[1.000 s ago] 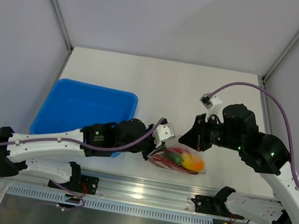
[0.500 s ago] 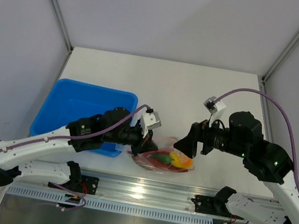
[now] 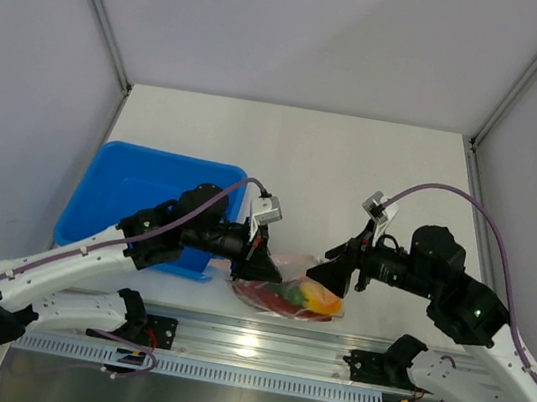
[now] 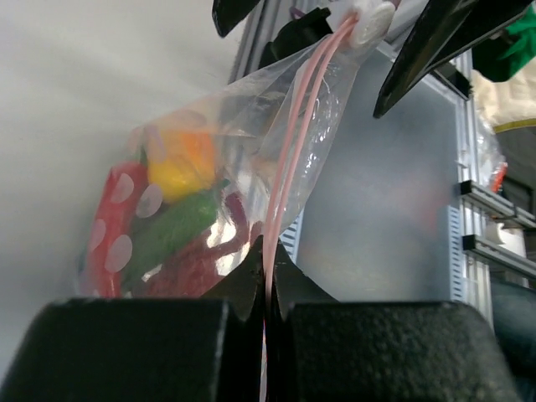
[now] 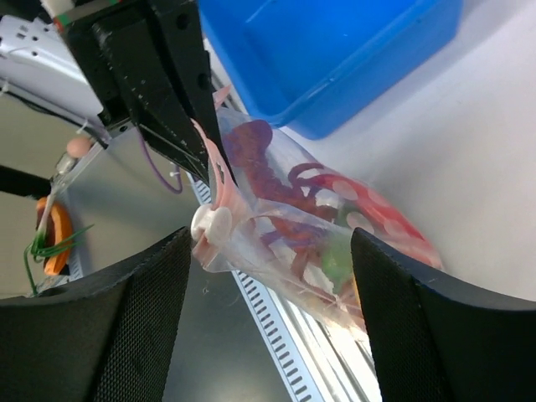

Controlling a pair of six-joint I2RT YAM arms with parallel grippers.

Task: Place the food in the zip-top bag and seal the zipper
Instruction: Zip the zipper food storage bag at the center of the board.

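Note:
The zip-top bag hangs just above the table's near edge, holding the food: red chili peppers, a green one and a yellow-orange fruit. My left gripper is shut on the pink zipper at one end; from above, my left gripper is at the bag's left corner. A white slider sits at the zipper's other end. My right gripper is open, its fingers on either side of that end of the bag. From above, my right gripper is at the bag's right.
A blue tray stands at the left, close behind the left gripper; the same tray fills the top of the right wrist view. The metal rail of the arm bases runs just below the bag.
My right gripper has opened, letting go of the bag's end. The left gripper has carried the bag left and slightly nearer; the right arm followed it leftward.

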